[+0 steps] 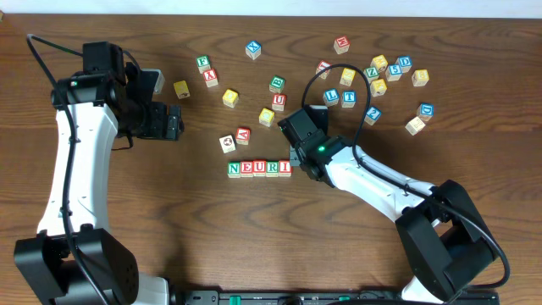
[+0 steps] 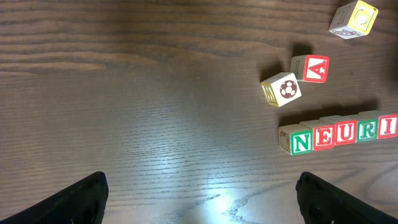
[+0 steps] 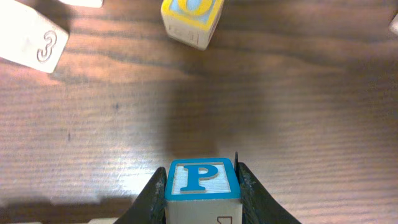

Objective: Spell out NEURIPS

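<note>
**Word row**, near-middle of the desk (image 1: 212, 246): N (image 2: 301, 142), E (image 2: 323, 137), U (image 2: 345, 134), R (image 2: 367, 130) and I (image 2: 388, 127) stand touching and in order. Five of seven are placed.

**P cube** (image 3: 202, 180): blue, letter facing the desk's far side, clamped between the fingers of the right gripper (image 3: 202, 194), just beside the row's I end. Step in hand: seating P.

**Next move calls for:** bringing P flush against I and square to the line, then letting go without nudging the row. The finger on the row side may have little room.

**S cube:** probably in the cluster toward the desk's far right corner, but too small to read.

**Left gripper** (image 1: 169, 121): jaws wide, empty, toward the left edge.

**Nearby:**
- A cube (image 2: 314, 67) and football cube (image 2: 283, 89) sit behind the row's N end, clear of P's spot.
- Yellow cube (image 3: 191, 18) and "3" cube (image 3: 31, 40) lie beyond P.
</note>
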